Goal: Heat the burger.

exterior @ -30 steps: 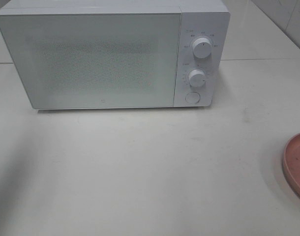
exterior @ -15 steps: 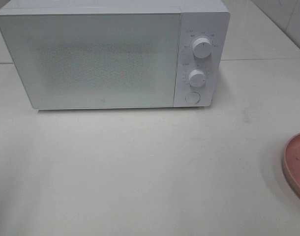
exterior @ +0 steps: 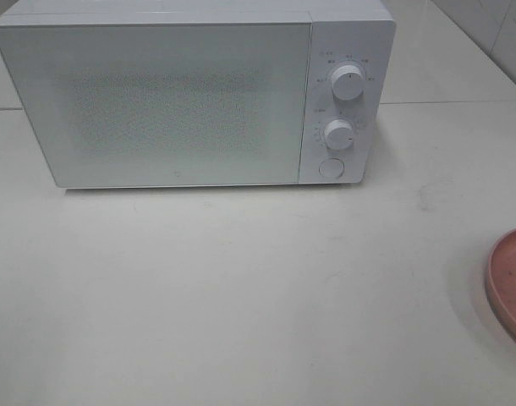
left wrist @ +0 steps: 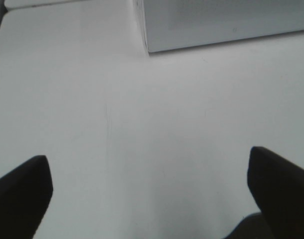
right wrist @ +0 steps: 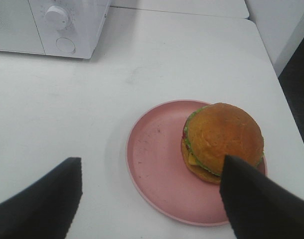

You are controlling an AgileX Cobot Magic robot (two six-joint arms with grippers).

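Observation:
The burger (right wrist: 223, 139), with a golden-brown bun and a green lettuce frill, sits off-centre on a pink round plate (right wrist: 152, 159). In the right wrist view my right gripper (right wrist: 151, 164) hovers open above the plate, and one dark finger (right wrist: 256, 199) overlaps the burger's edge in the picture. My left gripper (left wrist: 148, 157) is open over bare white table, holding nothing. The white microwave (exterior: 182, 101) stands at the back with its door shut. Neither gripper shows in the exterior high view, and the burger is out of that view.
Two knobs (exterior: 348, 85) and a round button (exterior: 331, 167) sit on the microwave's right panel. Only the plate's rim (exterior: 510, 283) shows at the right edge of the exterior high view. A corner of the microwave (left wrist: 222, 25) lies ahead of the left gripper.
A dark shadow on the table's front left has faded away. The microwave and the plate have not moved.

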